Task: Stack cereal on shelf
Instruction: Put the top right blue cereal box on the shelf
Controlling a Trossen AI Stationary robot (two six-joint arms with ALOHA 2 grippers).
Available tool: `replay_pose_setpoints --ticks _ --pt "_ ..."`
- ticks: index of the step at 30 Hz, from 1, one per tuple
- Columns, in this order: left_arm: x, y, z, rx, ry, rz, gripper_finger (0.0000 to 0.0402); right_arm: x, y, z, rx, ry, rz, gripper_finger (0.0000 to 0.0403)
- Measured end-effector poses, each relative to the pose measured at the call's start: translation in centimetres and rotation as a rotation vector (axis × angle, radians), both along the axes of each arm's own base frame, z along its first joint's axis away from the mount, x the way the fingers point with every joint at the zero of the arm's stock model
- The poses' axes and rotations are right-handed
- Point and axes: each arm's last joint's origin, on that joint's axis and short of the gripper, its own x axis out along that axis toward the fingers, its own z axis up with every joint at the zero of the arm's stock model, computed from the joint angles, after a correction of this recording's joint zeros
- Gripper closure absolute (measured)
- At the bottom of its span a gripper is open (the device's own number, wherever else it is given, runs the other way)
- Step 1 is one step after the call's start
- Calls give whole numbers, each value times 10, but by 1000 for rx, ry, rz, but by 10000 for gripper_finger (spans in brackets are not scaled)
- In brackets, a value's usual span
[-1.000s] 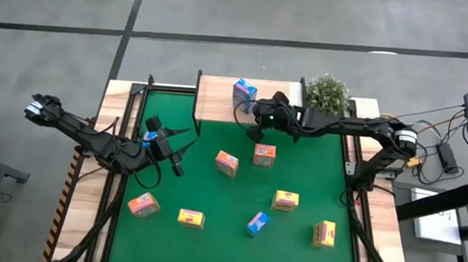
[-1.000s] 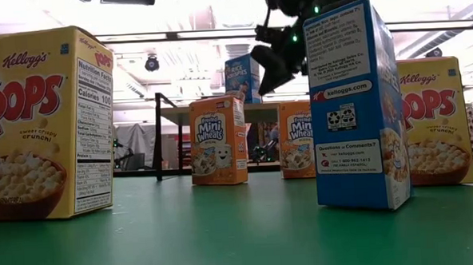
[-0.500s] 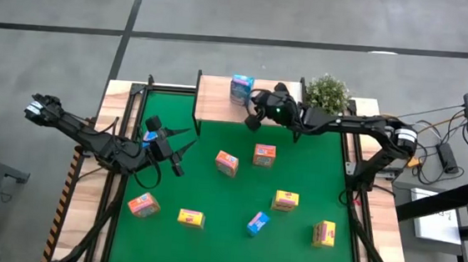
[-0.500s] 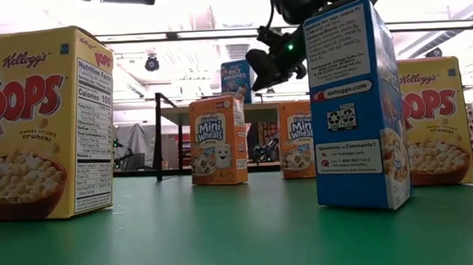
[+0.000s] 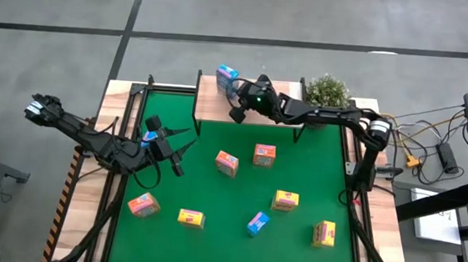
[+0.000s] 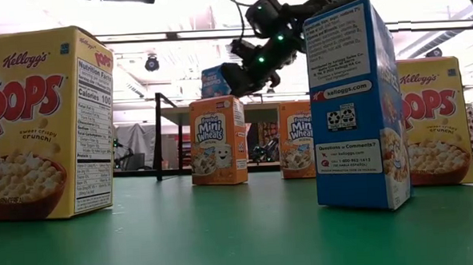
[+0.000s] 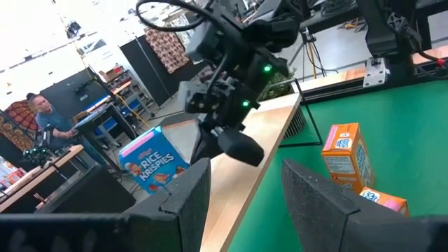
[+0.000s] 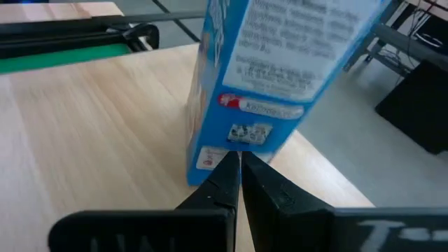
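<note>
My right claw (image 5: 238, 104) is shut tight with nothing between its fingers, tips pressed to the base of the blue Rice Krispies box (image 5: 227, 74) on the shelf (image 5: 211, 104). That box sits at the shelf's far left corner, tilted, close to the edge. My left claw (image 5: 174, 145) waits over the left side of the green mat (image 5: 237, 198), fingers partly open, holding nothing.

Risk: I judge this as a nudge with closed tips, not a grasp. The box is already leaning away from me (right wrist view shows it tipped, one bottom edge lifted), so more push could topple it or slide it off the shelf's back or left side. Cause: contact is low and the box has little board left behind it. Also no other box is on the shelf to brace it.

Containers: only the shelf counts, and it carries 1 box. The other 8 I count lie loose on the mat: 2 orange-red near the middle (image 5: 226, 162), 1 orange-red at front left, 3 yellow along the front and right, 1 blue at front centre, plus 1 blue by my left claw. A potted plant (image 5: 327, 90) stands beside the shelf's right end on the tabletop.
</note>
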Motion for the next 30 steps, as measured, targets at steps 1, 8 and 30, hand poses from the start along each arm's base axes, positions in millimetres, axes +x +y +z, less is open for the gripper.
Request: replay_pose_setpoints --ticks 1,8,30 --pt "0 0 0 0 1 0 242 2 -2 0 0 18 -3 394" --pt "0 0 0 0 2 0 242 8 -3 5 10 63 6 394" --pt "0 0 -1 6 7 0 242 16 -15 2 -25 -52 41 394"
